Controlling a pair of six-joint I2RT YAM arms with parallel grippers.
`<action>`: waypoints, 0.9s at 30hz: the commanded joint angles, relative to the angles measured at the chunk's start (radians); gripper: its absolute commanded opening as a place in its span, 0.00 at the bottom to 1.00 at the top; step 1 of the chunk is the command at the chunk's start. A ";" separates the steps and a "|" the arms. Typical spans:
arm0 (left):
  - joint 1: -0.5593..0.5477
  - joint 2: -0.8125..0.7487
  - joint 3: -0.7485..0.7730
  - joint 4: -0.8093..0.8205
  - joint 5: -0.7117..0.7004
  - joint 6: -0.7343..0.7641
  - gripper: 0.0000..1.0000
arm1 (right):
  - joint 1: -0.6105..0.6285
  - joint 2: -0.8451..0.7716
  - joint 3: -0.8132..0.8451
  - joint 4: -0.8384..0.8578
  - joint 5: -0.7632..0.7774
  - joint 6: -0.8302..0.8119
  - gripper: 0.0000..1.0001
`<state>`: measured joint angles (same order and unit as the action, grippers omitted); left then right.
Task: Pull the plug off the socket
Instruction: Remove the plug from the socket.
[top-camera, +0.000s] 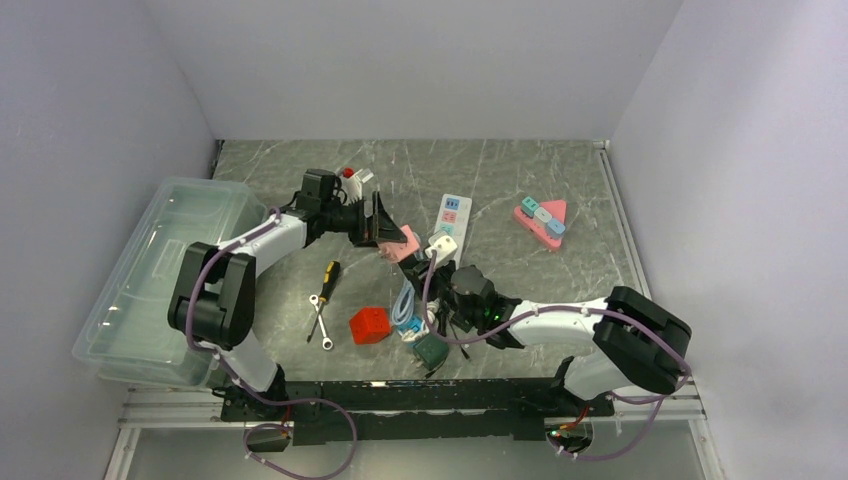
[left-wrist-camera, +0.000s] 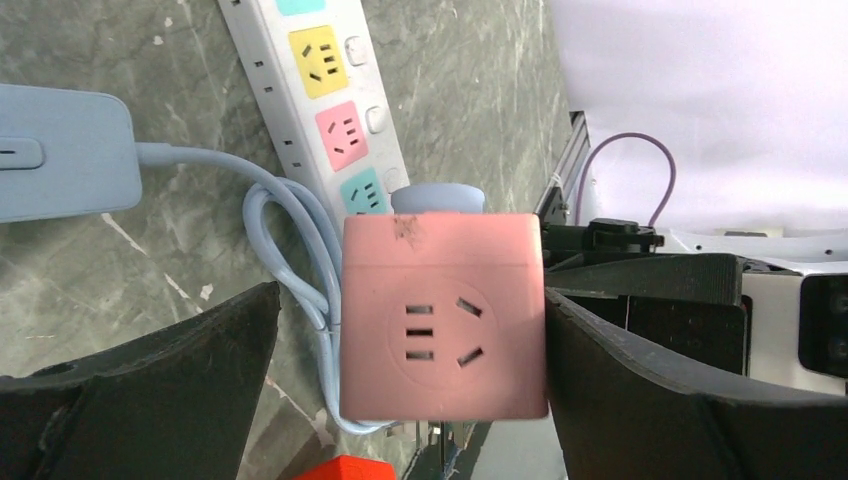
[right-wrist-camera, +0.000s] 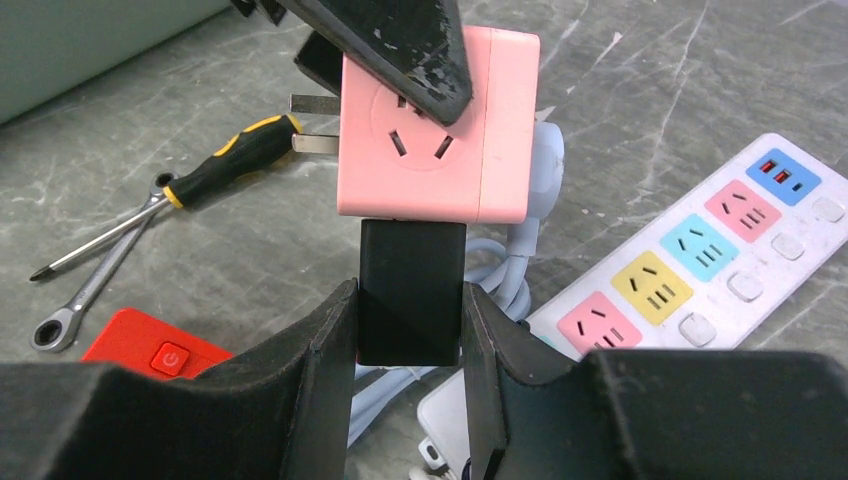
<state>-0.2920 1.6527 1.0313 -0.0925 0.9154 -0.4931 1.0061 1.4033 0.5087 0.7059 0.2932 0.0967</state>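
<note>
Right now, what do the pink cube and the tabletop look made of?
Pink cube: probably matte moulded plastic; smooth flat faces, a scuff near one edge. Tabletop: grey stone or stone-print laminate, pale veins, faint sheen; cannot tell which.

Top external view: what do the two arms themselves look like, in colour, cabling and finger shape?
Both the left arm and right arm have white link shells between black joint housings. A lilac cable loops along each. A small green light glows near the right wrist. The wrist views show matte black fingers, broad and tapering.
</note>
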 joint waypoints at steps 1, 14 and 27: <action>-0.003 0.026 -0.007 0.081 0.083 -0.070 1.00 | 0.017 -0.035 0.010 0.215 0.016 -0.042 0.00; -0.003 0.039 -0.032 0.198 0.165 -0.153 0.50 | 0.031 0.059 0.073 0.158 0.113 -0.087 0.00; -0.006 -0.004 0.013 0.021 0.090 0.026 0.00 | -0.076 0.046 0.059 0.146 -0.250 0.005 0.00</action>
<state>-0.2844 1.6993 1.0069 0.0208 0.9997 -0.5724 0.9920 1.4799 0.5320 0.7414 0.2428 0.0433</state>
